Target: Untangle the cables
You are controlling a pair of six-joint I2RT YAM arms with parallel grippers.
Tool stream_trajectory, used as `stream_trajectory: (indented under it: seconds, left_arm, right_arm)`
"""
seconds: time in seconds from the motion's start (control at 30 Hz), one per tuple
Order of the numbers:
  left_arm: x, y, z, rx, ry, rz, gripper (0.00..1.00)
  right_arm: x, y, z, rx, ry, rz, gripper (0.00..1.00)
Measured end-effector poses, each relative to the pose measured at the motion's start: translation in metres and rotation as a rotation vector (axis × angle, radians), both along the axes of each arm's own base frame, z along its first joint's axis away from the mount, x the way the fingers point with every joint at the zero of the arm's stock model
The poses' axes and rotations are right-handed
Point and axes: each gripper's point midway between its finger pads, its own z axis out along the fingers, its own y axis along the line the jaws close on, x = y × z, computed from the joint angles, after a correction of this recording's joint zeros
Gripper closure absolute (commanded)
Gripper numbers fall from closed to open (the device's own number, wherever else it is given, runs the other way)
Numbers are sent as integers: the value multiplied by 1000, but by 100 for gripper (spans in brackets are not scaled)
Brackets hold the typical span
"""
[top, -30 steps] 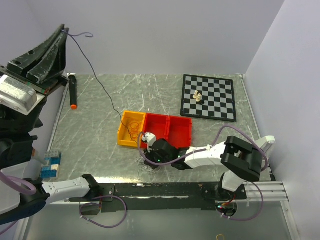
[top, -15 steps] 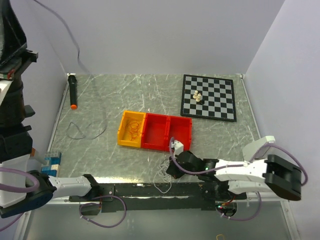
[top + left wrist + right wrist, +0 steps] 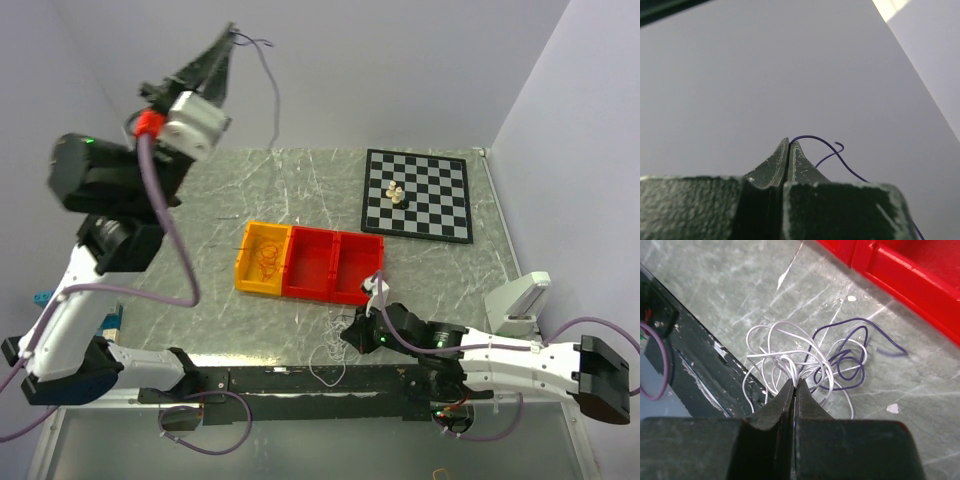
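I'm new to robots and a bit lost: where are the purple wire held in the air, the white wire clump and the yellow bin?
purple wire (image 3: 810, 136), left wrist view, top of its arc.
white wire clump (image 3: 785, 359), right wrist view, middle of the loops.
yellow bin (image 3: 243, 265), top external view, left wall.

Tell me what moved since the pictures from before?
The left gripper, pinching a thin purple wire, swung rightward. The right gripper, shut on the tangle of thin white and purple wires, dragged it right and nearer the robot. The yellow plastic bin, red bins and black-and-white chessboard stayed put.
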Motion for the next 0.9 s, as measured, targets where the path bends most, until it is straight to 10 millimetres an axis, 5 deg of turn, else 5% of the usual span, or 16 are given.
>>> stream_trajectory:
  seconds: [0.5, 0.9]
  left_arm:
    - [62, -66, -112, 181, 189, 8, 99]
    - [69, -71, -97, 142, 171, 11, 99]
  right_arm:
    - [7, -18, 17, 63, -24, -99, 100]
    - [6, -29, 2, 47, 0, -139, 100]
